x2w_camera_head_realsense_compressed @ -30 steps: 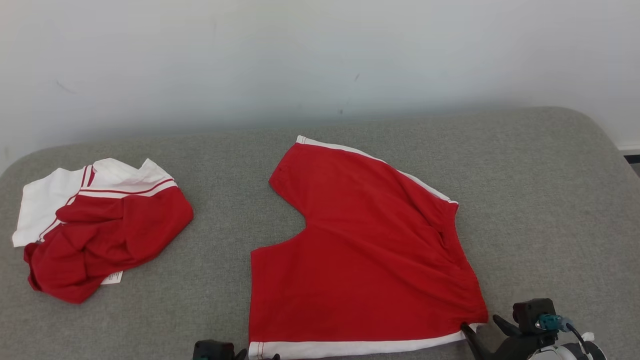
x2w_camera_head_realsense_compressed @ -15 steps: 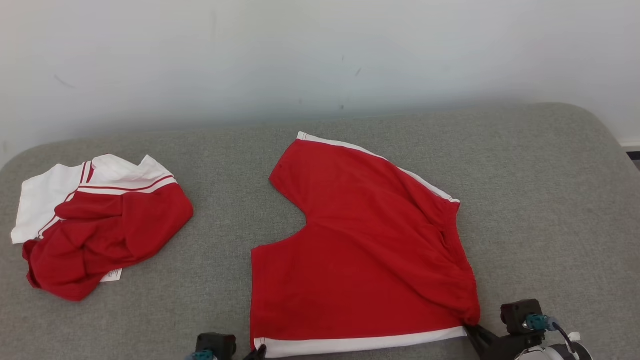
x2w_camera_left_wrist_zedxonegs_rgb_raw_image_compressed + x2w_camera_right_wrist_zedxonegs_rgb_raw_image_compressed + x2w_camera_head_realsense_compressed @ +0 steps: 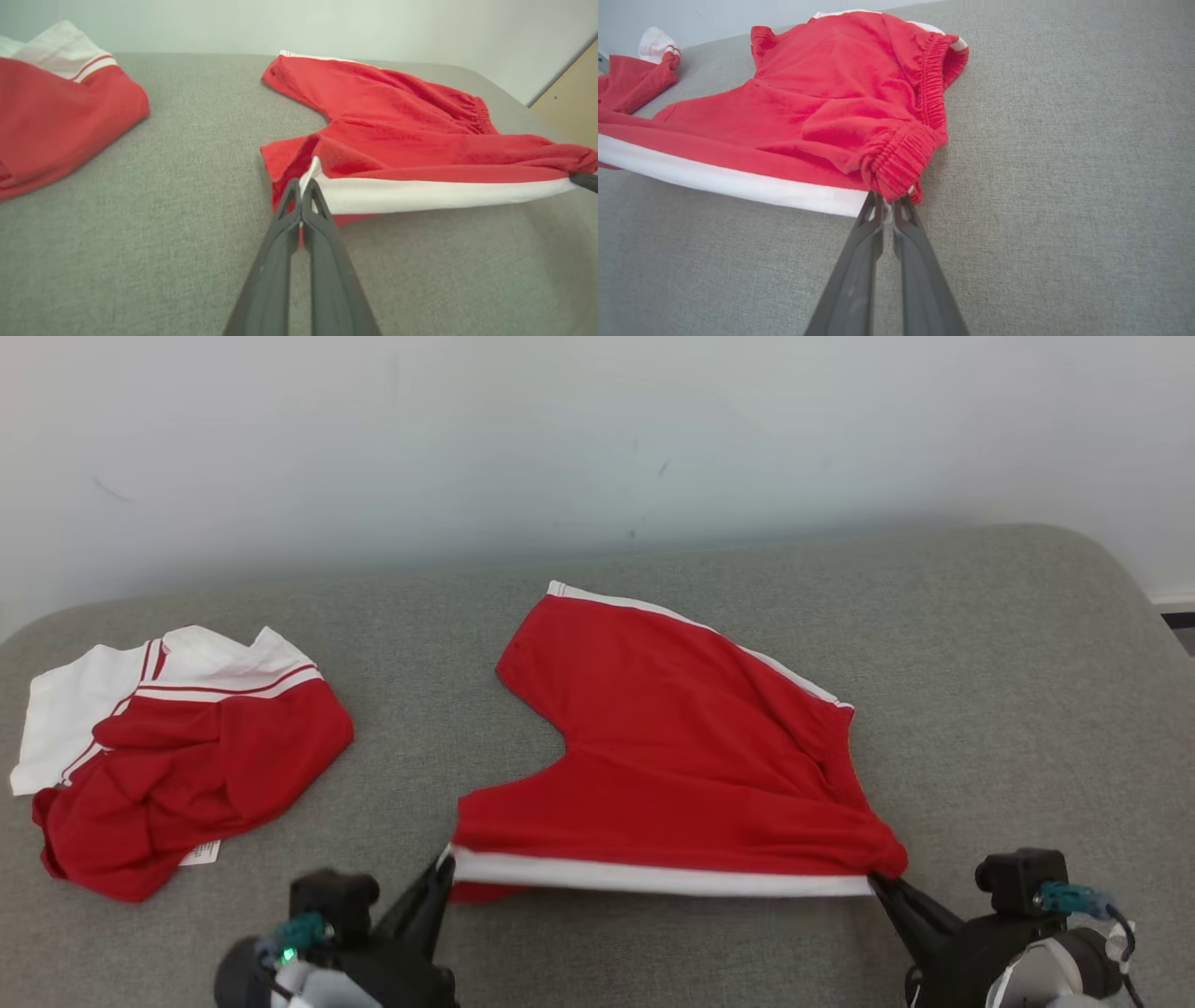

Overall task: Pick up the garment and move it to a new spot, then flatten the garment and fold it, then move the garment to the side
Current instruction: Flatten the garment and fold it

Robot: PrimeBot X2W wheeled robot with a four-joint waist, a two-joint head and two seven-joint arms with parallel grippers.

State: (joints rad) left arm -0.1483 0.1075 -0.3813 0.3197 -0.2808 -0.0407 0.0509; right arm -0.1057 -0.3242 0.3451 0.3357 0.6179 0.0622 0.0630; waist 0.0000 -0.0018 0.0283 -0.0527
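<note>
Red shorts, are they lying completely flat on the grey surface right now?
No, the red shorts have their white-striped near edge held up off the grey surface, pinched by the left end effector and right end effector.

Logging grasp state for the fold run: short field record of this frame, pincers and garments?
surface: grey cushion
garment: red shorts, near edge raised, far part resting on the cushion
left pincer: shut on the shorts' leg-hem corner
right pincer: shut on the waistband corner
white stripe: stretched between the two pincers
other item: crumpled red-and-white garment at robot's left, untouched
</note>
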